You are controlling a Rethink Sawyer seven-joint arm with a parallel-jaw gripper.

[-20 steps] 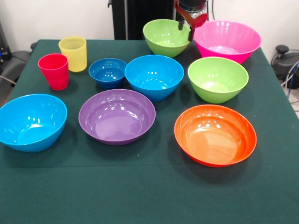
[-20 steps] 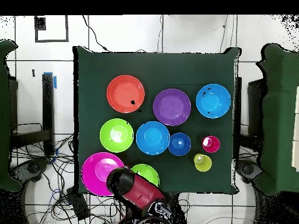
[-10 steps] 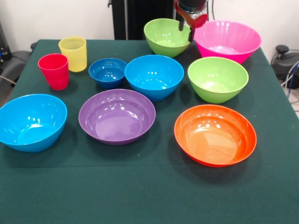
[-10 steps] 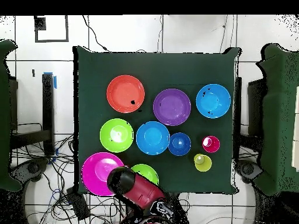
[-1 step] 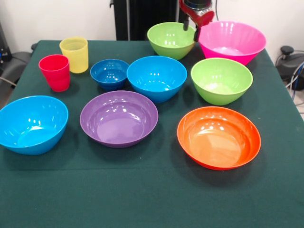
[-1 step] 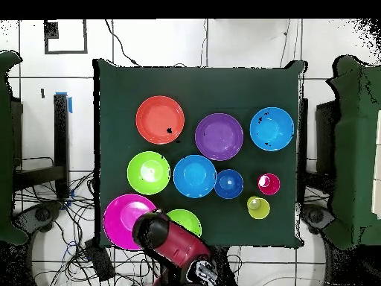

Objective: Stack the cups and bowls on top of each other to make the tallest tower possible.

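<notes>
My gripper (image 5: 191,29) straddles the right rim of the far lime green bowl (image 5: 168,40), one finger inside and one outside, wide open. The big pink bowl (image 5: 232,40) stands just right of it. In front stand a second lime green bowl (image 5: 221,80), a light blue bowl (image 5: 156,76) and the small dark blue bowl (image 5: 109,72). Nearer lie the wide purple bowl (image 5: 118,118), the wide orange bowl (image 5: 218,137) and another light blue bowl (image 5: 32,123). The red cup (image 5: 55,71) and yellow cup (image 5: 74,54) stand upright at the left. Nothing is stacked.
The green cloth-covered table (image 5: 152,199) has a bare strip along its near edge. In the overhead view the red arm (image 6: 170,242) covers part of the pink bowl (image 6: 123,216) and the far green bowl. Cables lie on the floor beside the table.
The gripper has risen a little and shifted right. The far lime green bowl moved slightly right with it, and the pink bowl was nudged right.
</notes>
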